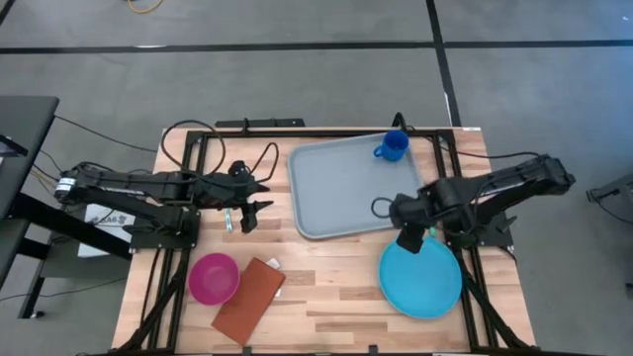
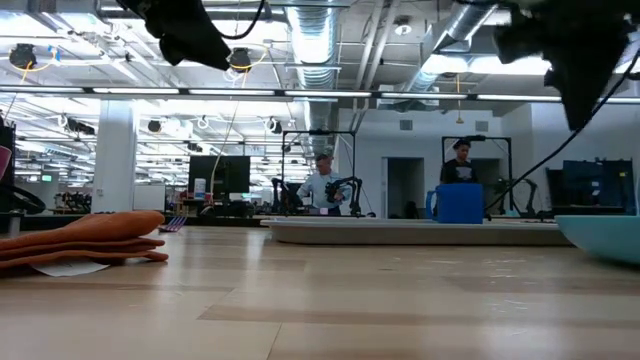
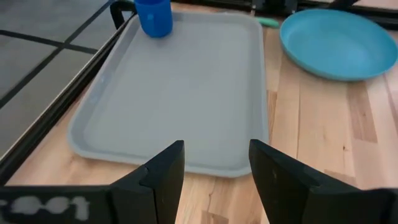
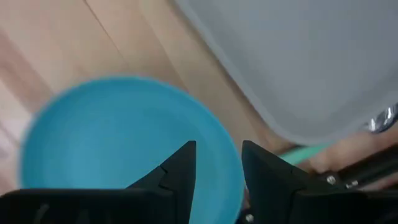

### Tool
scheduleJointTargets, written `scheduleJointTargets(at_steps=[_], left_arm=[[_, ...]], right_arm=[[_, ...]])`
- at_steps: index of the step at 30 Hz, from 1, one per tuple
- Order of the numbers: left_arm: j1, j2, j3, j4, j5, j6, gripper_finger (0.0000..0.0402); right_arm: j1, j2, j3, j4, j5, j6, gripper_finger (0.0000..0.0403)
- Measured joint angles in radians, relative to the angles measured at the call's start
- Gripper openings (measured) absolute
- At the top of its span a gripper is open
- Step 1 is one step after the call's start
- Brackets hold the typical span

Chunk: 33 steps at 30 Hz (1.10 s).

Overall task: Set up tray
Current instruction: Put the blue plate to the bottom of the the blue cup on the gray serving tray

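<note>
1. The tray [image 1: 341, 188] lies flat on the wooden tabletop [image 1: 326, 297], towards its far edge and a little right of the middle, with one long side near that far edge.
2. A blue mug [image 1: 392, 146] stands upright on the tray in its far right corner; the rest of the tray's surface is bare.
3. The right gripper [image 1: 409, 240] hangs above the tabletop just off the tray's near right corner, over the far rim of the blue plate [image 1: 422, 279]. In the right wrist view its two fingers [image 4: 180, 168] stand apart with a gap between them and nothing held; the plate and the tray corner lie below them.
4. The blue plate rests on the tabletop near its right edge, just beside the tray's near long side.
5. The left gripper [image 1: 249, 213] waits over the left part of the tabletop, to the left of the tray, its fingers spread apart and empty, pointing towards the tray.
6. A pink bowl [image 1: 214, 278] sits near the left front of the tabletop, with an orange-brown napkin [image 1: 249, 300] just beside it to the right.
</note>
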Motion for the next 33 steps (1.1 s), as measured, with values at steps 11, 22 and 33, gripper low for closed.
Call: scheduleJointTargets(at_steps=[11,22,33], left_arm=[[0.0,0.07,-0.001,0.025,-0.029,0.0,0.0171],[-0.003,0.108,-0.002,0.167,0.05,0.008,0.0171],[-0.003,0.108,-0.002,0.167,0.048,0.032,0.0171]], right_arm=[[0.058,0.008,-0.133,-0.024,-0.007,-0.025,0.0123],[0.07,-0.094,-0.324,0.062,-0.009,-0.019,0.0123],[0.07,-0.186,-0.456,0.21,-0.043,-0.017,0.0123]])
